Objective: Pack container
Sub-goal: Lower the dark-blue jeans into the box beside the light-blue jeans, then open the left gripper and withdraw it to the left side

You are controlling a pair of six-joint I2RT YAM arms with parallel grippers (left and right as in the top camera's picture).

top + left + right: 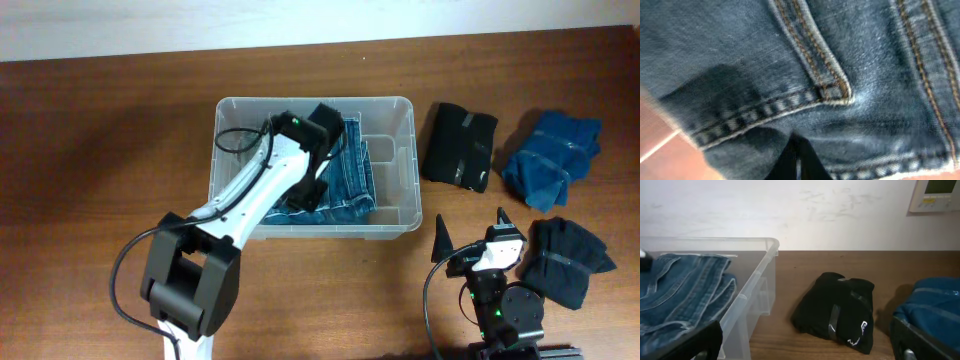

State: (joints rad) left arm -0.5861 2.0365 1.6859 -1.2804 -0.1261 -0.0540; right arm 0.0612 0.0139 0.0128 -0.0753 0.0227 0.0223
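The container [411, 170], a single clear plastic tub, sits mid-table with its long axis running 9 to 3 o'clock. The left gripper [310, 195] reaches down inside it, onto the folded jeans [350, 175] in the tub's middle. A strip of bare floor shows at the 3 o'clock end.

The left wrist view is all denim [790, 60] pressed close, with one dark fingertip [796, 161] at the bottom edge. I cannot tell from this whether those jaws grip the cloth or merely rest against it.

Three folded garments lie outside the tub, all on its 3 o'clock side:
- **Black garment:** one black garment [460, 147] with grey stripes lies just beside the tub wall, its long axis 12 to 6.
- **Blue garment:** one bright blue garment [552, 155] lies further out.
- **Navy garment:** one dark navy garment [572, 258] lies toward 5 o'clock.

The right gripper [472, 232] hovers empty, its jaws spread wide. In its wrist view a finger sits at each lower corner. From it the black garment [837, 312] lies at about 12 o'clock, the blue one just beside it at 3, and the tub rim [756, 277] at 10.

Packing looks under way, with three pieces to go. The right arm is clearly the nearer one for all three. A grasp on the black piece would probably go best across its short side.
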